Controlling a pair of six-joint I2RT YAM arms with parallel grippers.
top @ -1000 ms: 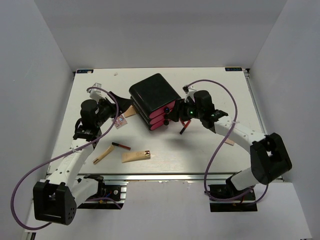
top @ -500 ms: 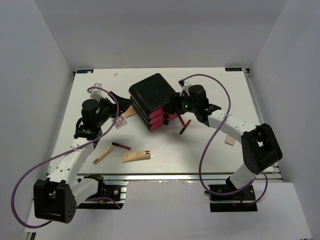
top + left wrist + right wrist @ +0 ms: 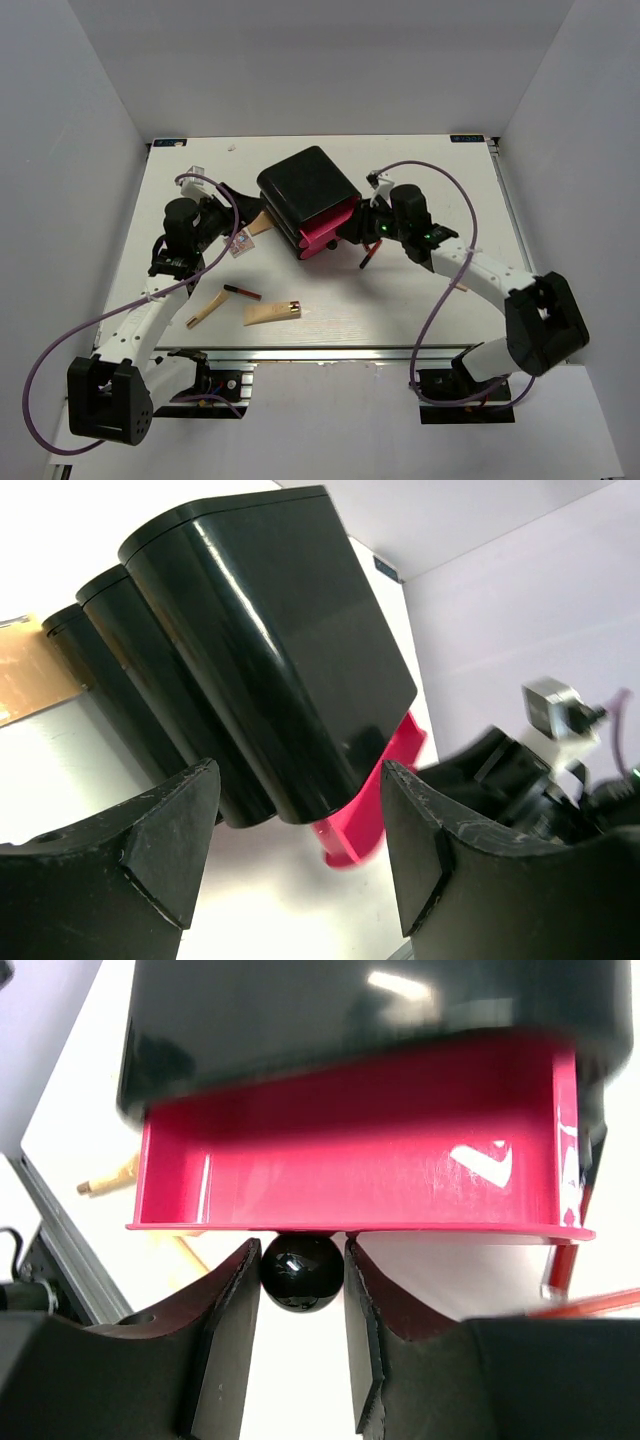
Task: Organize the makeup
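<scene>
Drawer (image 3: 350,1150) open from box (image 3: 305,190) front, knob (image 3: 301,1274) clenched by right gripper (image 3: 300,1258) so makeup (image 3: 272,313) near box can go in; left gripper (image 3: 297,780) gapes empty beside box.

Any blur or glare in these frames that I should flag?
Right wrist: black box smeared along its edge, white glare on the pink drawer, knob sharp. Left wrist: right arm blurred, streaky reflections on the box. Top external: evenly lit, sharp.
</scene>
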